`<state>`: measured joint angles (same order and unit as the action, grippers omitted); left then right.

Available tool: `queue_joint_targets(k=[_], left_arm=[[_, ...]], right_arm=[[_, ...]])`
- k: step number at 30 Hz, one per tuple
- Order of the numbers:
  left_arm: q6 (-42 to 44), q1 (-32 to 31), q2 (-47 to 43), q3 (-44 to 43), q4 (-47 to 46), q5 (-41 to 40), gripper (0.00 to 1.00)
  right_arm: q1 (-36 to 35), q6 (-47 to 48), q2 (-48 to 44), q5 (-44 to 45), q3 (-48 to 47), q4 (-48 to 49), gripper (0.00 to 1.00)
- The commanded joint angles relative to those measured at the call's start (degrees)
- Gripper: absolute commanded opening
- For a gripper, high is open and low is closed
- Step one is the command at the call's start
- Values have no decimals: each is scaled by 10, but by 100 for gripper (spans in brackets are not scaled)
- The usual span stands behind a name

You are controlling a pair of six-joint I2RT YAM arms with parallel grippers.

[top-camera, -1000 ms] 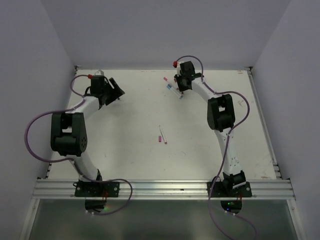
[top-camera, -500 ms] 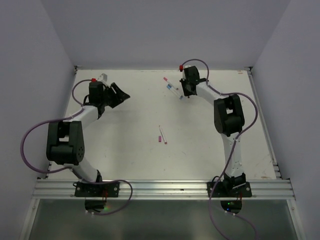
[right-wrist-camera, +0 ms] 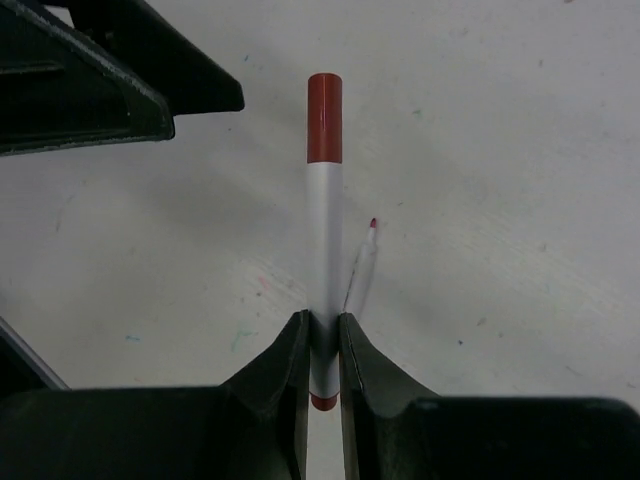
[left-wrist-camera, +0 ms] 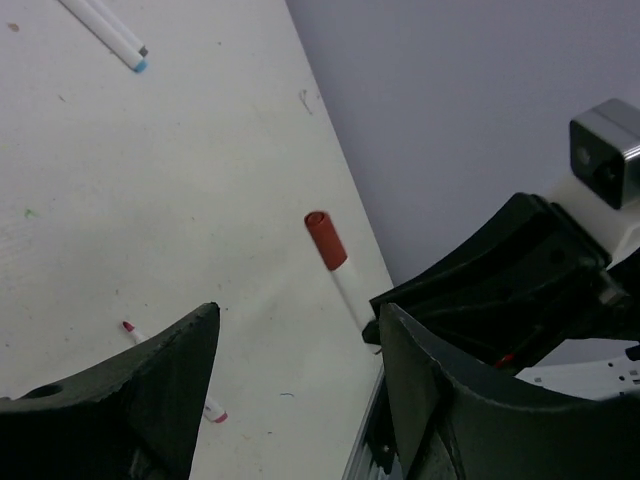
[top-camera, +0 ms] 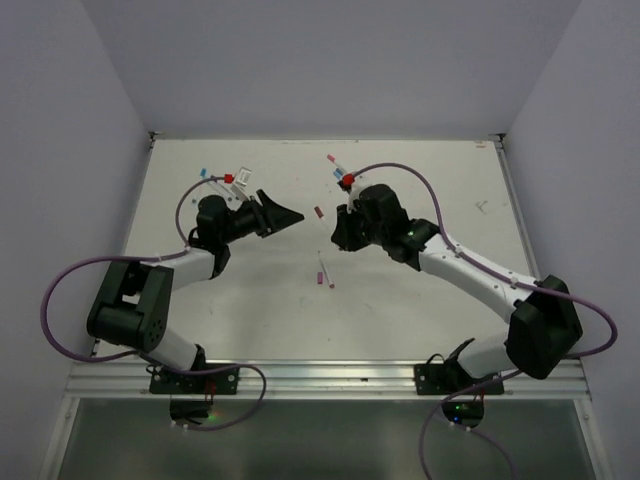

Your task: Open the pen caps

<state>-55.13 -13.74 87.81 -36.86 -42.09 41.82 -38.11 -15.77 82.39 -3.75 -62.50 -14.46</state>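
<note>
My right gripper is shut on a thin white pen barrel and holds it above the table. The pen's maroon cap points at my left gripper. In the top view the cap hangs between the two grippers. My left gripper is open and empty, a short way from the cap. In the left wrist view the cap lies ahead of the spread jaws of the left gripper, apart from both fingers.
A pen and a loose pink cap lie side by side mid-table; the uncapped, red-tipped pen shows under the held one. More pens lie at the far edge. A small blue piece lies far left. Walls close in on three sides.
Both arms have swung from the far edge toward the table's middle. The right gripper now carries a maroon-capped pen. The open left gripper has turned to face it.
</note>
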Motion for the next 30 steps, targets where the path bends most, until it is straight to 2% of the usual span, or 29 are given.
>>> queue_joint_targets(k=[1,5,12,23,30], left_arm=[[-81,-1,-29,36,-163,40,68],[-84,-2,-60,85,-171,34,68],[-84,-5,-84,127,-161,29,69],[-95,-10,-63,109,-144,28,69],[-113,-14,-44,103,-168,39,65]], right_arm=[[-24,-81,-36,-21,51,36,0],[-62,-107,-77,-9,95,65,0],[-95,-123,-80,0,91,71,0],[-124,-127,-58,10,63,85,0],[-131,-124,-34,14,51,94,0]])
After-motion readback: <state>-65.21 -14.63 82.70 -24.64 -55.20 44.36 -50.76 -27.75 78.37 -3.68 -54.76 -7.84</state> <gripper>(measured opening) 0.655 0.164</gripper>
